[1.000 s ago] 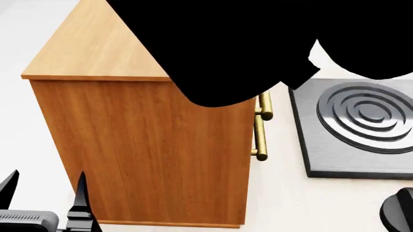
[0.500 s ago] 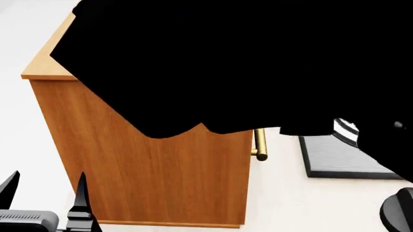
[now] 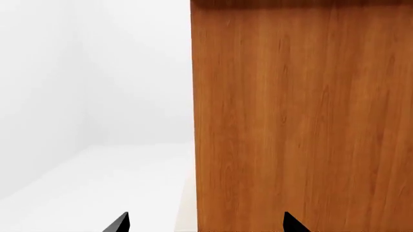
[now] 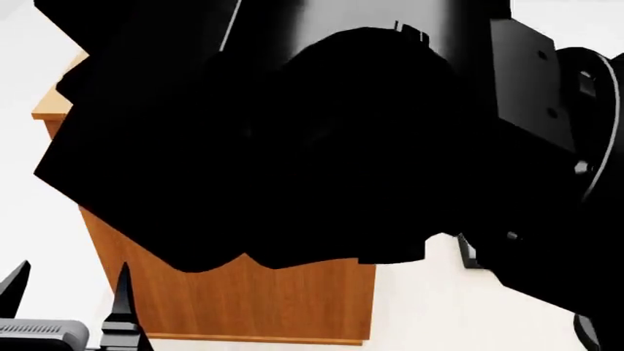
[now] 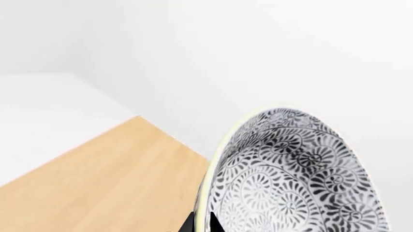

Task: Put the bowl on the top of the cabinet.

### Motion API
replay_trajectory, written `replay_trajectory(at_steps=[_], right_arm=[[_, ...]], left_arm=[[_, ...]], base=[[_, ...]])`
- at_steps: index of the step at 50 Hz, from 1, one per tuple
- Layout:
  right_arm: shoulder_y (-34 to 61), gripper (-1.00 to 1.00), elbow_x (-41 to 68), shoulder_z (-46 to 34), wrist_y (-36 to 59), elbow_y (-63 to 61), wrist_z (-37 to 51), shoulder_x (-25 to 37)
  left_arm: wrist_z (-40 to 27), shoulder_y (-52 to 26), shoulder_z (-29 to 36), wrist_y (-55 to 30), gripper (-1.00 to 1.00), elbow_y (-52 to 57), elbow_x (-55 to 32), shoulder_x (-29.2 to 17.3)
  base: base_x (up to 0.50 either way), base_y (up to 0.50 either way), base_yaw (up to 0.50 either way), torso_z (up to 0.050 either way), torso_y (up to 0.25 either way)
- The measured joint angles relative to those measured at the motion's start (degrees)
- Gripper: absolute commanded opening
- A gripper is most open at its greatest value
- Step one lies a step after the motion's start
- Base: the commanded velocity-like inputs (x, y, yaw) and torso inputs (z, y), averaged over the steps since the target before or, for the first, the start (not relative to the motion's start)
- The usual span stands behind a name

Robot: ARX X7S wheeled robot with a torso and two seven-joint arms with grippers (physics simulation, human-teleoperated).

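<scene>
Bowl (image 5: 293, 179) seen in right wrist view only: patterned inside facing the camera, pale rim (image 5: 216, 159) standing on edge rather than level, held above the light wooden top of the cabinet (image 5: 103, 183). Right claw (image 5: 201, 223) pinching the bowl's rim, one dark fingertip on each face of the wall at the lower edge of that view. Contact between bowl and cabinet top not determinable; underside of bowl out of frame. Cabinet top bare where visible, with its far edge running diagonally against the white wall (image 5: 258, 53) and open surface reaching toward the near corner. In head view, right arm (image 4: 322, 139) filling most of the frame as a black mass, hiding bowl and most of the cabinet; only a sliver of the top's left corner (image 4: 51, 110) and the lower orange-brown side panel (image 4: 253, 300) showing beneath it. Left claw (image 4: 66, 292) low beside the cabinet's near left corner, fingers spread, nothing between them. In left wrist view, fingertips (image 3: 119, 223) wide apart, facing the cabinet's side panel (image 3: 303, 116), its vertical edge to one side and white floor and wall beyond. No brand, label or writing legible anywhere.
</scene>
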Motion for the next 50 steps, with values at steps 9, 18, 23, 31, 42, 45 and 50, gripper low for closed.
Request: replay_trajectory(at_steps=[9, 18, 23, 31, 42, 45, 50], right_arm=[[-1.8, -1.00, 1.8, 0.5, -1.6, 0.5, 0.0, -0.6], [-2.9, -1.00, 3.0, 0.8, -2.8, 1.3, 0.4, -1.1], [-3.6, -1.00, 2.8, 0.7, -3.3, 1.7, 0.1, -1.4], [-5.2, -1.00, 1.3, 0.0, -4.4, 3.0, -0.9, -1.8], [-6.9, -1.00, -1.6, -1.6, -5.2, 5.3, -2.9, -2.6], [-7.0, -1.00, -2.1, -2.1, -5.2, 5.8, -3.1, -2.8], [-7.4, -1.00, -3.1, -2.8, -5.2, 6.5, -3.5, -3.2]], left_arm=[[0.1, 0.0, 0.0, 0.5, 1.00, -0.6, -0.1, 0.0], [0.2, 0.0, 0.0, 0.8, 1.00, -0.9, -0.2, -0.1], [0.2, 0.1, -0.1, 1.0, 1.00, -1.0, -0.4, -0.2], [0.2, 0.3, 0.0, 1.4, 1.00, -1.3, -0.4, -0.2], [0.2, 0.4, -0.1, 1.7, 1.00, -1.4, -0.7, -0.3], [0.2, 0.4, -0.1, 1.7, 1.00, -1.4, -0.7, -0.3], [0.1, 0.4, 0.0, 1.6, 1.00, -1.3, -0.7, -0.4]], base=[[0.00, 0.00, 0.00, 0.000, 0.000], [0.00, 0.00, 0.00, 0.000, 0.001], [0.00, 0.00, 0.00, 0.000, 0.000], [0.00, 0.00, 0.00, 0.000, 0.001], [0.00, 0.00, 0.00, 0.001, 0.000], [0.00, 0.00, 0.00, 0.000, 0.000], [0.00, 0.00, 0.00, 0.000, 0.002]])
